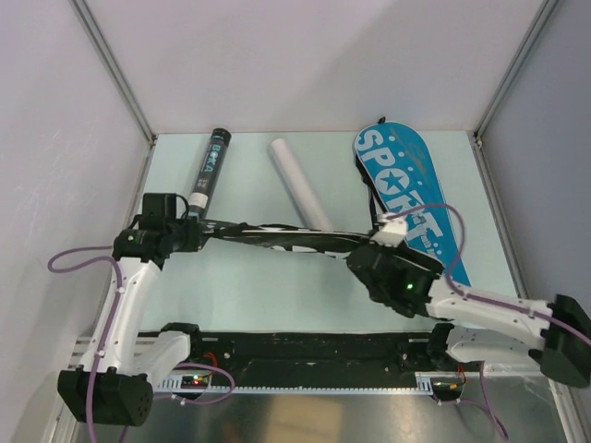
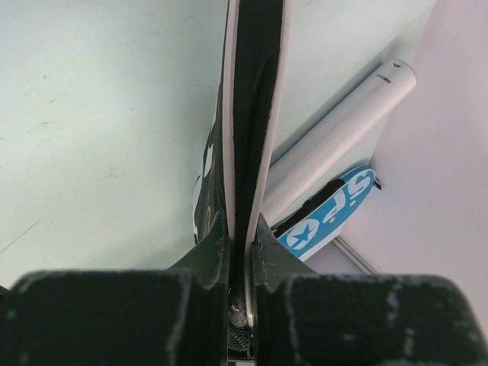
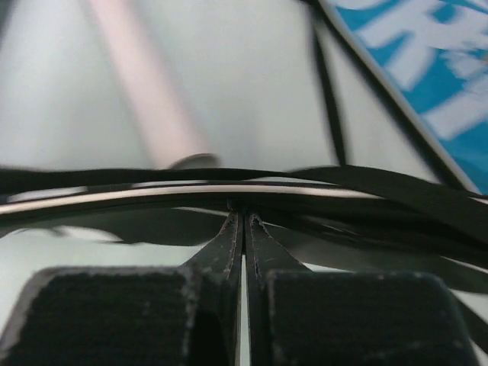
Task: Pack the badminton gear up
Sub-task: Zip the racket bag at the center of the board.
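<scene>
A flat black racket cover (image 1: 277, 238) with white edging hangs stretched between my two grippers above the table. My left gripper (image 1: 192, 231) is shut on its left end; in the left wrist view the cover (image 2: 252, 99) runs edge-on away from the shut gripper (image 2: 242, 236). My right gripper (image 1: 365, 251) is shut partway along its edge, pinching the cover's black rim (image 3: 229, 191) at the fingertips of the gripper (image 3: 244, 217). A long black tube (image 1: 208, 173) lies at the back left. No rackets or shuttlecocks are in view.
A white tube (image 1: 300, 185) lies at the back middle, also in the left wrist view (image 2: 335, 145) and right wrist view (image 3: 149, 91). A blue "SPORT" racket cover (image 1: 411, 198) lies at the right, near the wall. Walls enclose the table on three sides.
</scene>
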`<action>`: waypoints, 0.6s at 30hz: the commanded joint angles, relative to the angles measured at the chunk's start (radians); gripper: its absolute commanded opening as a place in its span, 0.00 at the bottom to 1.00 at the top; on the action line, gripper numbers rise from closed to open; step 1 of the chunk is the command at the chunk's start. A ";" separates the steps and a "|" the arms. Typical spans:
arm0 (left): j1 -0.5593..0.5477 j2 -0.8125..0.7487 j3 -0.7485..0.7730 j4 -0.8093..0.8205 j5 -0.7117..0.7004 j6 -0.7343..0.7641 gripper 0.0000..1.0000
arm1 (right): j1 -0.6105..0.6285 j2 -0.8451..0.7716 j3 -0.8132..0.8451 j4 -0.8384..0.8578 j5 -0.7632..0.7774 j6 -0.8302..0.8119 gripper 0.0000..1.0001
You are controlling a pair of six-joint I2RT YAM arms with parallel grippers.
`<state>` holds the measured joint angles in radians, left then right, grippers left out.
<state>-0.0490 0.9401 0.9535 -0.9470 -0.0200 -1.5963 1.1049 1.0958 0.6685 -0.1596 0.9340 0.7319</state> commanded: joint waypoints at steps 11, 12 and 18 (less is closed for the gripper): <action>0.136 0.035 0.210 -0.048 0.071 0.001 0.00 | -0.758 -0.357 -0.111 -0.341 -0.088 0.135 0.00; 0.145 0.038 0.214 -0.057 0.077 0.009 0.00 | -0.816 -0.365 -0.127 -0.314 -0.133 0.117 0.00; 0.181 0.032 0.231 -0.076 0.095 0.062 0.00 | -1.039 -0.413 -0.182 -0.210 -0.325 -0.029 0.00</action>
<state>0.0620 0.9947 1.1072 -1.0588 0.1207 -1.5654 0.1883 0.7078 0.5182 -0.4122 0.5720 0.8341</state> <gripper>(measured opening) 0.107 0.006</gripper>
